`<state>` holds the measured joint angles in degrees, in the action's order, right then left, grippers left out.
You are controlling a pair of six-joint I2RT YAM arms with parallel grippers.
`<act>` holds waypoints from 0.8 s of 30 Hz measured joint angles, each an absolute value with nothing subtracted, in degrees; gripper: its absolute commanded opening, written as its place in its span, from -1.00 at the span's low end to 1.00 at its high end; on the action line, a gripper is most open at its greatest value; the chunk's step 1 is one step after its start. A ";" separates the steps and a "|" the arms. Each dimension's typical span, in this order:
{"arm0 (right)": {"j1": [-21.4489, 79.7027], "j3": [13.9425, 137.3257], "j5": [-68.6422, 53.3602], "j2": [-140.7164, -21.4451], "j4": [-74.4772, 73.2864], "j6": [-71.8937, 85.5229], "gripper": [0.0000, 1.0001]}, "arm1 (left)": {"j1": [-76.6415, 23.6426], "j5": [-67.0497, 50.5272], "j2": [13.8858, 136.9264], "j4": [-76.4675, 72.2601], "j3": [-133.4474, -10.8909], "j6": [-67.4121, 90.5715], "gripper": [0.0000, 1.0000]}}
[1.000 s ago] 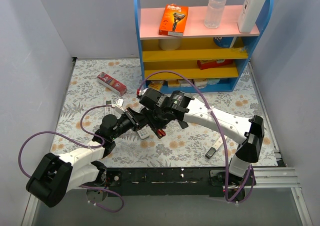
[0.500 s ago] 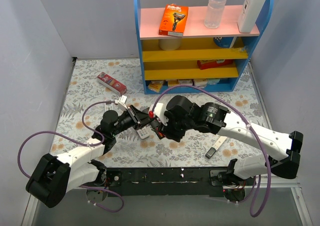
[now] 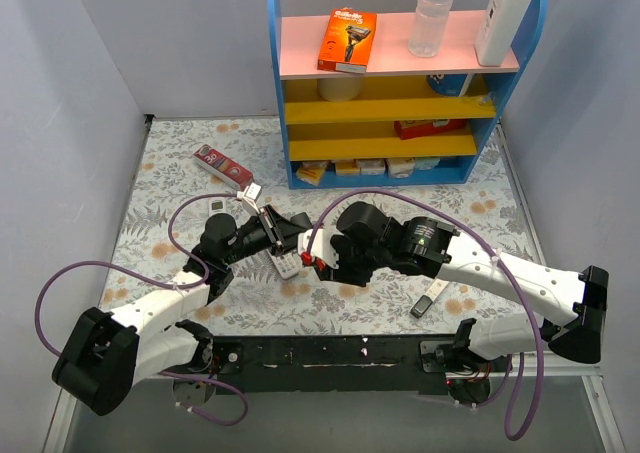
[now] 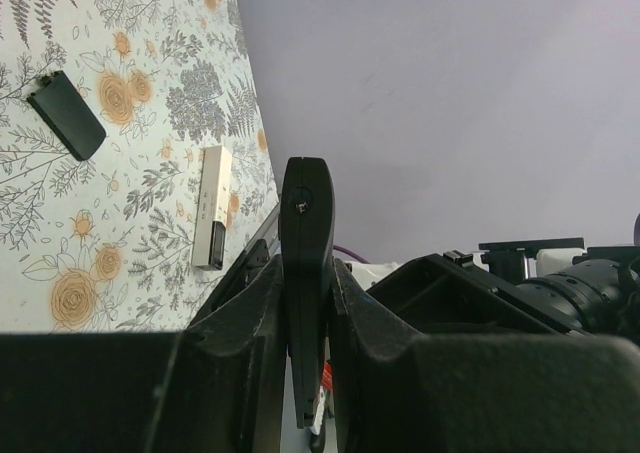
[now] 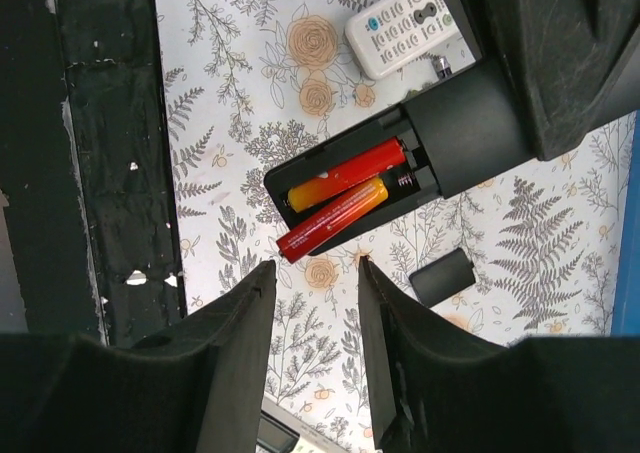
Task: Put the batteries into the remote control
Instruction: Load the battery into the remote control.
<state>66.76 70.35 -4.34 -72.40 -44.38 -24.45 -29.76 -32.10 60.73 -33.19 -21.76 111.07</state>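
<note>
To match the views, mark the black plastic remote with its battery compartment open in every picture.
Top external: black plastic remote, centre, between the arms, partly hidden.
Left wrist: remote bottom centre, edge-on, clamped in the left gripper.
Right wrist: remote upper centre, two red-orange batteries showing.
Landmark: small black cover on floral cloth, both wrist views.

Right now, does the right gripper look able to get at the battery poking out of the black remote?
Probably yes. The right gripper is open and lined up near the protruding battery, with nothing between them, and the left gripper holds the black remote with its open side toward it.
</note>
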 measured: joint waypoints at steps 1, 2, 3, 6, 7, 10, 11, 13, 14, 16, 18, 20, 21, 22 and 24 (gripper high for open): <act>66.76 70.35 -4.62 -72.40 -44.14 -24.80 -0.10 | -29.76 -32.23 60.73 -33.17 -21.76 110.98 -1.00; 66.76 70.35 -4.80 -72.40 -43.90 -25.12 -0.10 | -29.76 -32.34 60.73 -33.15 -21.78 110.93 -1.00; 66.76 70.35 -5.04 -72.40 -43.66 -25.41 -0.10 | -29.76 -32.45 60.75 -33.12 -21.82 110.89 -1.00; 66.76 70.35 -5.89 -72.36 -43.44 -25.93 -0.13 | -29.76 -32.67 60.99 -33.10 -21.91 110.80 -1.00; 66.76 70.35 -6.28 -72.36 -43.44 -26.00 -0.14 | -29.76 -32.73 61.12 -33.10 -21.93 110.80 -1.00; 66.76 70.35 -7.18 -72.34 -43.42 -26.26 -0.18 | -29.76 -32.99 61.60 -32.95 -22.24 110.80 -1.00; 66.76 70.35 -7.42 -72.34 -43.42 -26.33 -0.21 | -29.76 -33.08 61.63 -32.95 -22.33 110.80 -1.00; 66.76 70.35 -7.81 -72.34 -43.42 -26.41 -0.24 | -29.76 -33.21 61.63 -32.95 -22.44 110.78 -1.00; 66.76 70.35 -7.99 -72.34 -43.42 -26.50 -0.27 | -29.76 -33.28 61.63 -32.95 -22.46 110.78 -1.00; 66.76 70.35 -8.16 -72.34 -43.42 -26.61 -0.31 | -29.76 -33.47 61.63 -32.95 -22.48 110.78 -1.00; 66.76 70.35 -8.25 -72.36 -43.42 -26.76 -0.36 | -29.76 -33.54 61.65 -32.95 -22.48 110.78 -1.00; 66.76 70.35 -8.32 -72.36 -43.38 -26.81 -0.43 | -29.76 -33.65 61.63 -32.95 -22.48 110.78 -1.00; 66.76 70.35 -8.32 -72.36 -43.33 -26.81 -0.46 | -29.76 -33.69 61.63 -32.95 -22.50 110.78 -1.00; 66.76 70.35 -8.29 -72.36 -43.27 -26.83 -0.48 | -29.74 -33.74 61.65 -32.95 -22.50 110.78 -1.00; 66.76 70.35 -8.05 -72.38 -43.11 -26.79 -0.53 | -29.74 -33.82 61.63 -32.95 -22.52 110.78 -1.00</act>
